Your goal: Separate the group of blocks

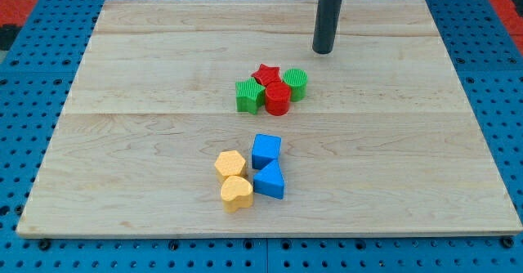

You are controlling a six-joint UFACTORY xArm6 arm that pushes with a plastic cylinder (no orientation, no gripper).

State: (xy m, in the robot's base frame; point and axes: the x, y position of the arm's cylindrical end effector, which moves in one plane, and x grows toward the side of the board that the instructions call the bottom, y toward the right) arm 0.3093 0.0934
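Two clusters of blocks lie on the wooden board (122,142). The upper cluster near the middle has a red star (265,73), a red cylinder (277,98), a green star-like block (248,96) and a green cylinder, all touching. The lower cluster has a blue cube (265,150), a blue triangular block (270,180), a yellow hexagonal block (230,164) and a yellow heart-shaped block (236,194), packed close together. My tip (324,51) is on the board above and right of the green cylinder, a short gap away, touching no block.
The board lies on a blue pegboard surface (33,77) that surrounds it on all sides. A red area (24,2) shows at the view's top left corner.
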